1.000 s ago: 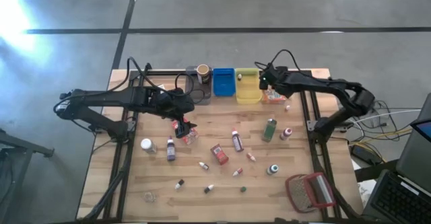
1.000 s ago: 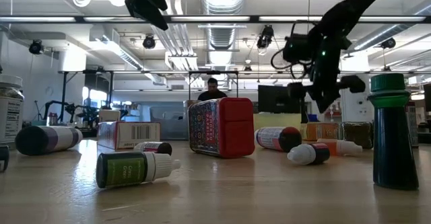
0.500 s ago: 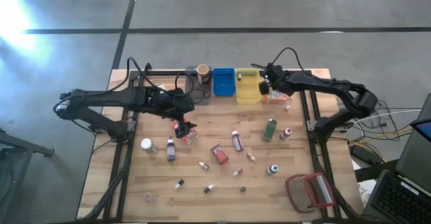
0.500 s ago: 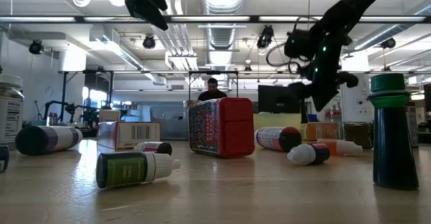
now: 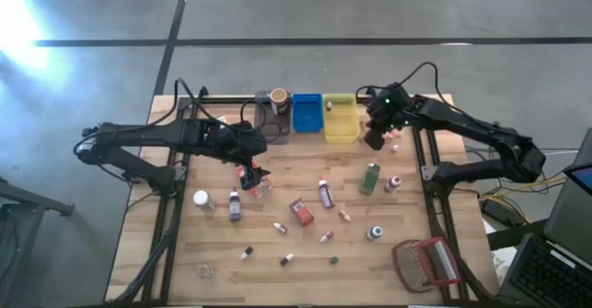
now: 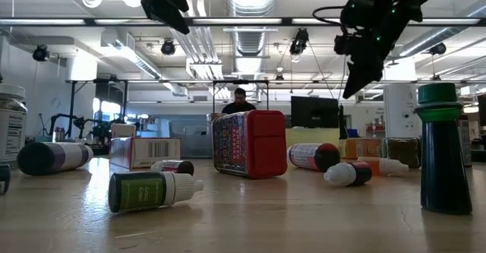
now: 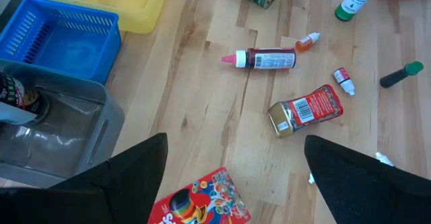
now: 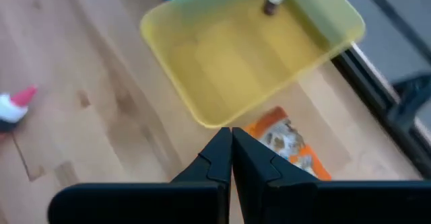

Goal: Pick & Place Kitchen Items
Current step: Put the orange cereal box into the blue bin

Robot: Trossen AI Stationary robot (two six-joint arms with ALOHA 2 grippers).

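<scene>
**Between picks, R arm empty**

R end effector closed, holding nothing, above orange packet beside yellow bin. L end effector open over colourful box. Next: R lowers to orange packet. Other items scattered on bench.
</scene>
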